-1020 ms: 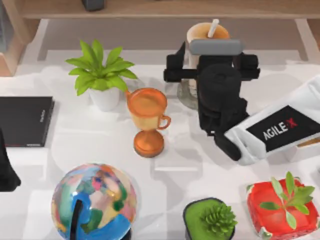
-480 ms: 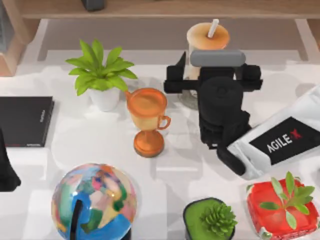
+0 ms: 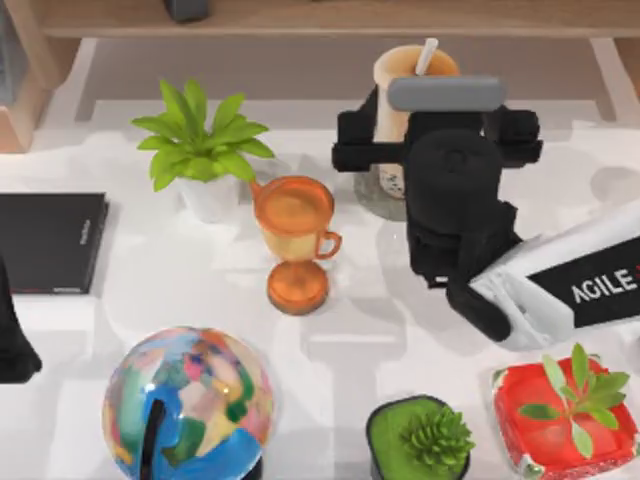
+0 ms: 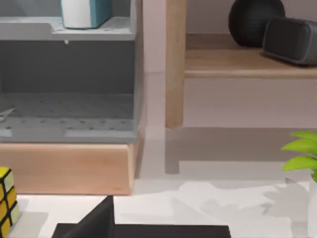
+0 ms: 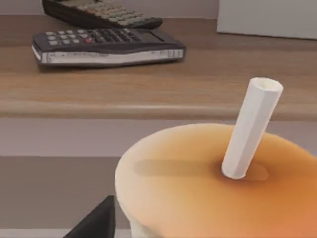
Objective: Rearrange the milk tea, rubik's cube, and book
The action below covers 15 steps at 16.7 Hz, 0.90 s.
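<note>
So the right gripper (image 3: 400, 150) is over the far middle of the table, right up against the milk tea (image 3: 405, 95), with the cup standing just beyond the wrist and its lid and white straw (image 3: 427, 56) poking out past the grey bar on top of the hand. The right wrist view is looking at the cup's lid from very close, so the cup sits dead ahead of that hand, between where the fingers should be. Honestly I can't tell whether the fingers are closed on it or just flanking it, since the wrist body hides them from above. The cup is upright, long axis vertical, so I'd guess any grip comes from the sides, and a lift would be straight up. The right arm is clearly the nearer one; the left gripper (image 3: 12, 340) is parked at the left edge of the table, nowhere close. Room is tight-ish: an orange trophy cup (image 3: 294, 240) stands just left of the milk tea, and a leafy potted plant (image 3: 200, 150) a bit further left. The white table (image 3: 380, 310) is flat and bare in front of the trophy. The left wrist view catches the rubik's cube (image 4: 6, 201) near a wooden shelf unit, and a teal book (image 4: 81, 12) upright up on the shelf.
</note>
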Motion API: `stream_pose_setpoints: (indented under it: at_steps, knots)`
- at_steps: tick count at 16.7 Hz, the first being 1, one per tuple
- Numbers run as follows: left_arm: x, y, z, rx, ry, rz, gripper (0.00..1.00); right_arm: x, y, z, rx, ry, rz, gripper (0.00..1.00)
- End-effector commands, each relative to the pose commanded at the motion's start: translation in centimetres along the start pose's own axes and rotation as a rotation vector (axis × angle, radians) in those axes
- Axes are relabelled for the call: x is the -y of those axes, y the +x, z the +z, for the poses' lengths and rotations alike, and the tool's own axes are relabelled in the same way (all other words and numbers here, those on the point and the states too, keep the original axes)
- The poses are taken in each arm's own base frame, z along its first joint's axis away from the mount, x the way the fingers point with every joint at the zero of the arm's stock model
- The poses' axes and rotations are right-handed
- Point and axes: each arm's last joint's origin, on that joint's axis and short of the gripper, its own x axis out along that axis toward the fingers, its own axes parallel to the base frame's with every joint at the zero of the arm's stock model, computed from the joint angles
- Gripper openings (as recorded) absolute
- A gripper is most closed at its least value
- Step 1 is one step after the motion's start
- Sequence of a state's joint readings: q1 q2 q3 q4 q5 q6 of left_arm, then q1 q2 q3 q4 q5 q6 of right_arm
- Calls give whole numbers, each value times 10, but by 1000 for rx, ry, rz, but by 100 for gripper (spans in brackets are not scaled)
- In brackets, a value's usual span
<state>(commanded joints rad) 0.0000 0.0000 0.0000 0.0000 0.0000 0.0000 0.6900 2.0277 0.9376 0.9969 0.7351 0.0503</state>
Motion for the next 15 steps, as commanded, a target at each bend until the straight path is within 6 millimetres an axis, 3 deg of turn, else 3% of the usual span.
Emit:
stream_pose_setpoints:
  at_steps: [9, 12, 15]
  knots:
    - [0, 0, 0, 0, 0, 0, 100, 3, -4, 20, 24, 22, 9, 100]
    - [0, 0, 0, 0, 0, 0, 100, 24, -10, 47, 48, 42, 23, 100]
    - [0, 0, 0, 0, 0, 0, 100, 64, -27, 80, 63, 49, 27, 100]
